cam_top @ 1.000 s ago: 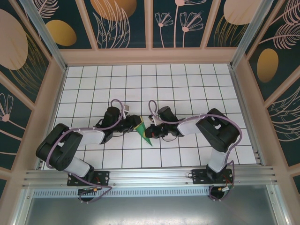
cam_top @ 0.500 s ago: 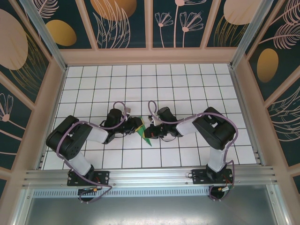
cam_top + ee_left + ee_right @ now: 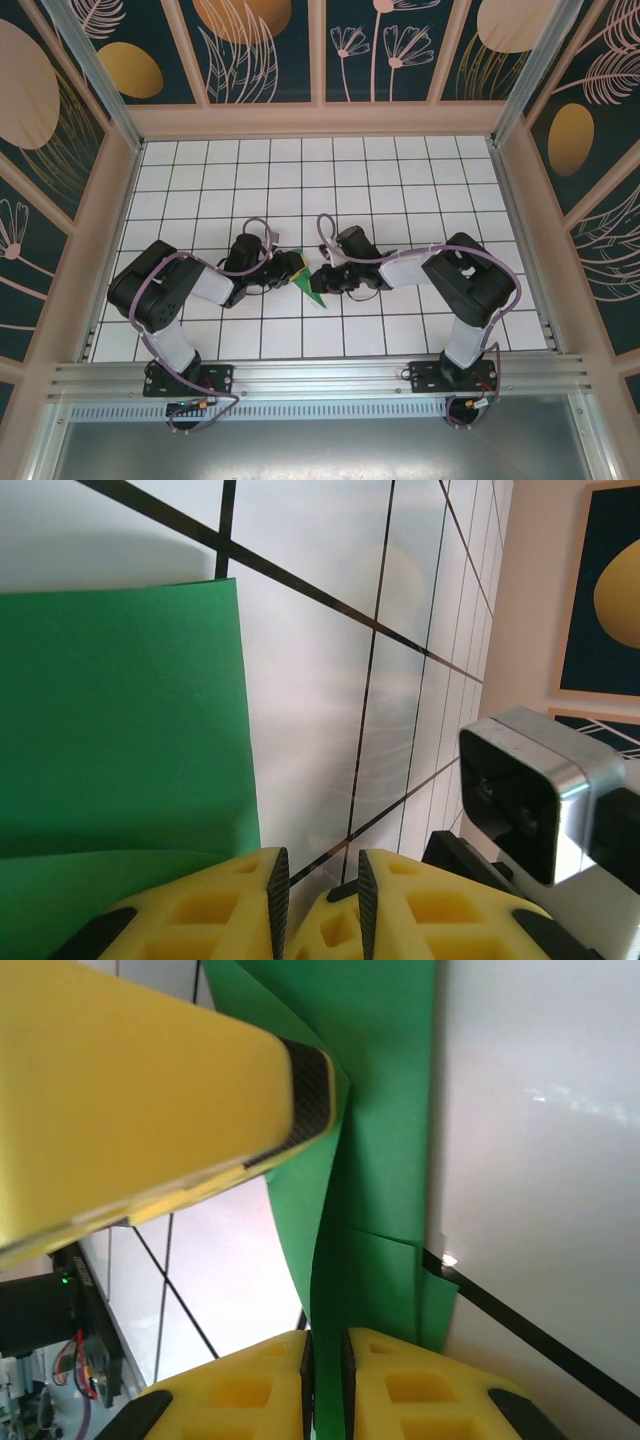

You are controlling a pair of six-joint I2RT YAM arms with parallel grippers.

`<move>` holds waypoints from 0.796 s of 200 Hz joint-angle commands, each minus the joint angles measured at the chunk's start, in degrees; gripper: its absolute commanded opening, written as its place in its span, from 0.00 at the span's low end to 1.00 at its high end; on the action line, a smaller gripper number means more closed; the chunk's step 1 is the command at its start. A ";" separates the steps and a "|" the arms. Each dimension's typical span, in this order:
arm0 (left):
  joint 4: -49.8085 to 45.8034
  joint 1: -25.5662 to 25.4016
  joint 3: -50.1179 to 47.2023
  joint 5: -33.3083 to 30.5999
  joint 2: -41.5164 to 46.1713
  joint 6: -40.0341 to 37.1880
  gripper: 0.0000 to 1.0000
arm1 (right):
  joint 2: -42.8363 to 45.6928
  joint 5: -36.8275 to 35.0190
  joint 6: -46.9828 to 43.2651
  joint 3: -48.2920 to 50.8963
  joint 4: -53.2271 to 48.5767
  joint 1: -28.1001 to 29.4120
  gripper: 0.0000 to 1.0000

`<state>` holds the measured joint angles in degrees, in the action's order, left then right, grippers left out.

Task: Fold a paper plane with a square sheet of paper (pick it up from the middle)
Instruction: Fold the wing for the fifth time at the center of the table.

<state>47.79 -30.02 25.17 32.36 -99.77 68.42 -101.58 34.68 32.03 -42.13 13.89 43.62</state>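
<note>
The green paper [image 3: 313, 283] sits a little toward the near side of the middle of the table [image 3: 400, 180]. It is folded into a narrow wedge whose point faces the arm bases, and it lies directly between the two tools. From the left wrist, the green paper [image 3: 120, 710] shows as a flat sheet with a straight edge against the white tiles and a second, paler layer folded across its near part. From the right wrist, the green paper [image 3: 385, 1110] shows several overlapping layers with a small step in one edge. The right tool [image 3: 322, 281] meets the paper from the right. In its own view the right tool [image 3: 325, 1345] has its yellow fingers a thin slit apart, with the paper running down into that slit, and I cannot tell whether they pinch it. The left tool [image 3: 293, 268] comes in from the left, just beside the paper. Its fingers [image 3: 200, 910] stand slightly apart with bare tile showing between them, and the paper passes behind the left one. One of its fingers [image 3: 150, 1090] reaches over the paper's upper fold in the right wrist view. The other arm's camera [image 3: 525, 800] is close by.
</note>
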 commanded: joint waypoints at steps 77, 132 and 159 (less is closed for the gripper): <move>-2.57 -0.28 1.54 -1.38 -0.82 -3.74 0.28 | 0.32 -3.06 -1.45 0.48 -2.99 0.31 0.10; -7.14 -0.30 2.25 -3.16 -2.19 -6.08 0.27 | 0.96 -5.71 -1.87 -0.21 -5.99 0.39 0.11; -7.36 -0.30 2.15 -3.19 -2.89 -6.46 0.27 | 4.51 -5.74 -1.93 -1.38 -7.71 0.42 0.17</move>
<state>44.03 -30.13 26.96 31.07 -100.90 64.51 -100.75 31.27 30.76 -42.33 11.31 43.92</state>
